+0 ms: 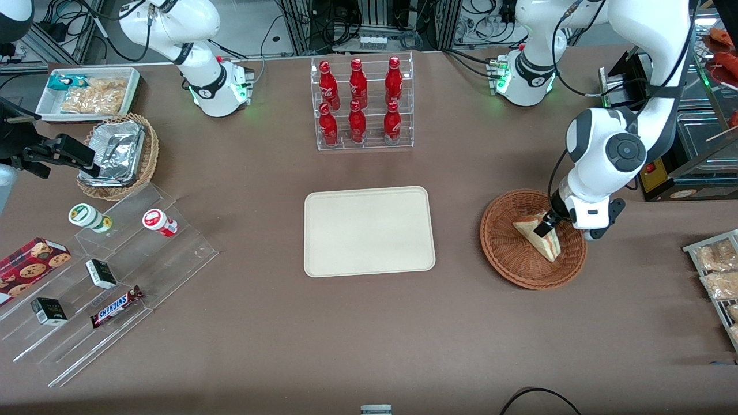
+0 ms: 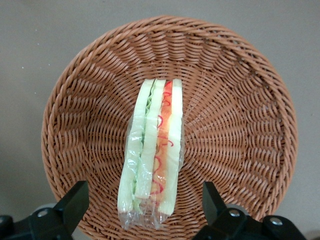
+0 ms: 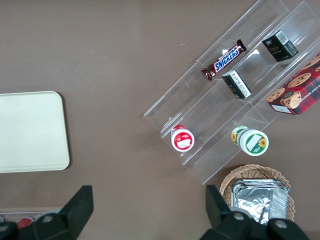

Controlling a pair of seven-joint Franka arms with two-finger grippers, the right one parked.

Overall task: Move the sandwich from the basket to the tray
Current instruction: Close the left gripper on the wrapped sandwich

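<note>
One sandwich (image 2: 151, 155) stands on edge in the middle of the basket (image 1: 507, 262), its striped filling side facing up. The gripper (image 2: 142, 207) hangs directly over it with fingers (image 2: 75, 202) spread wide, one at either flat bread face, touching nothing. It looks light, soft and easily crushed, and its clear wrap is likely slippery, so a gentle squeeze across the two bread faces, low on the wedge, seems best. The tray (image 1: 369, 199) lies bare at the basket's nine o'clock in the front view.
</note>
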